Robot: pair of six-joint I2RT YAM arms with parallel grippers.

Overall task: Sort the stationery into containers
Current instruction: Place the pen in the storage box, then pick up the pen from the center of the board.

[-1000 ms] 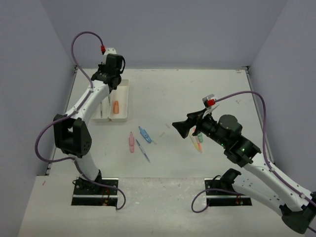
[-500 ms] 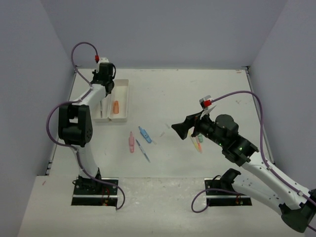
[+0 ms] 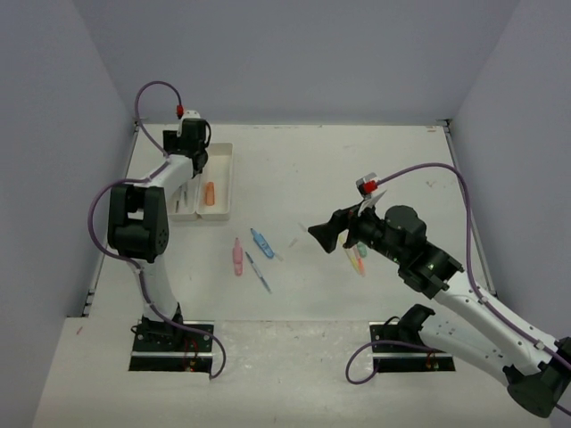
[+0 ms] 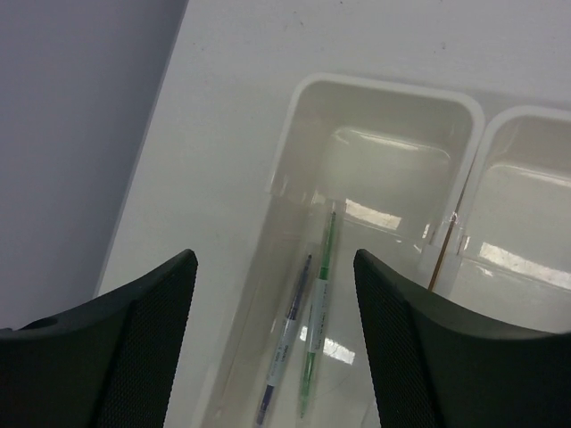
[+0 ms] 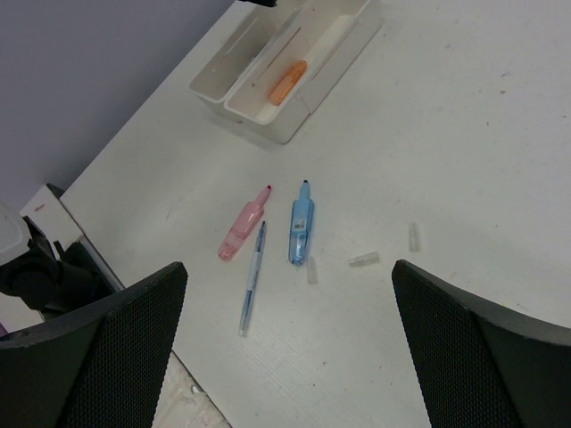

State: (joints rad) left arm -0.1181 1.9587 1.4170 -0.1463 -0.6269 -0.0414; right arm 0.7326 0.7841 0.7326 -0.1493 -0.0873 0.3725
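Pale table (image 3: 357, 169): trays (image 4: 375, 85) hold three items (image 3: 209, 193); loose stationery (image 5: 301, 227) near trays remains; left gripper (image 4: 272, 267), right gripper (image 5: 290, 276) gape empty.

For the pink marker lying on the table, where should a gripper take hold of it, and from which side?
Grip the pink marker across its wide body, near mid-length, coming straight down from above. It lies flat, so only its long sides are open to the jaws, and its tip end narrows. The pen lies close beside it, so come down carefully on that side.
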